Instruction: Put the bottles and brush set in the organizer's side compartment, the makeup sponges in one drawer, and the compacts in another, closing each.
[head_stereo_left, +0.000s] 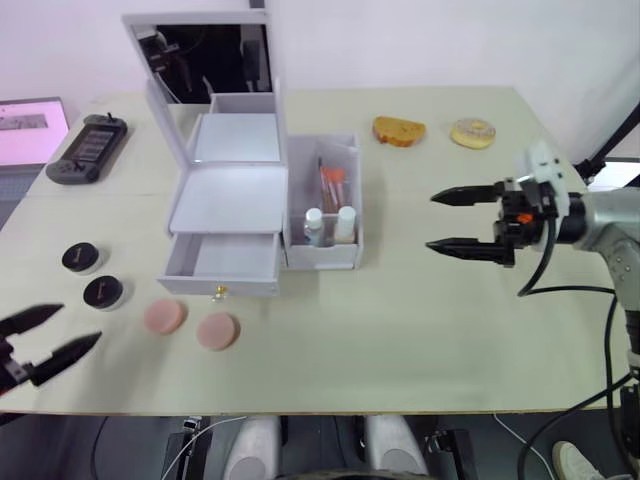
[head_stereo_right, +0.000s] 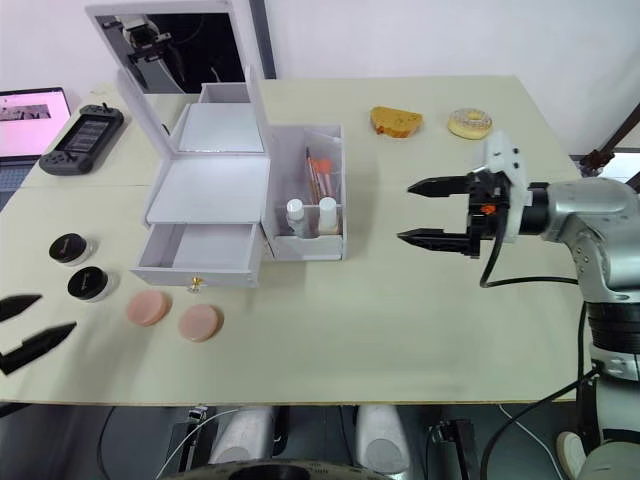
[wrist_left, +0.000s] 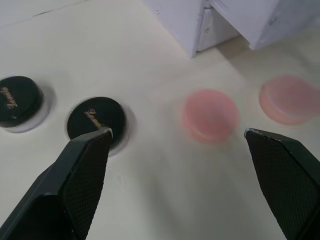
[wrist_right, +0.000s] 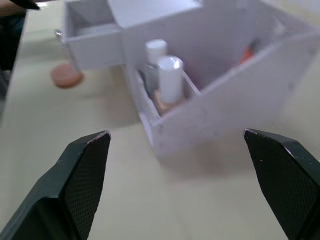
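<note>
The white organizer (head_stereo_left: 232, 190) stands mid-table with its mirror lid up and one gold-knobbed drawer (head_stereo_left: 235, 262) pulled out, empty. In its side compartment (head_stereo_left: 325, 255) stand the two bottles (head_stereo_left: 314, 226) (head_stereo_left: 346, 222), with the brush set (head_stereo_left: 332, 185) behind them. Two pink makeup sponges (head_stereo_left: 165, 317) (head_stereo_left: 218, 331) lie in front of the drawer. Two black compacts (head_stereo_left: 80, 257) (head_stereo_left: 103, 291) lie to their left. My left gripper (head_stereo_left: 80, 323) hovers open near the front left edge, just short of the compacts and sponges (wrist_left: 210, 115). My right gripper (head_stereo_left: 430, 221) is open and empty, right of the side compartment (wrist_right: 225, 110).
A black game controller (head_stereo_left: 88, 148) and a laptop (head_stereo_left: 30, 125) sit at the far left. A slice of bread (head_stereo_left: 398, 131) and a doughnut (head_stereo_left: 472, 133) lie at the far right of the table. Bare tabletop lies between the organizer and my right gripper.
</note>
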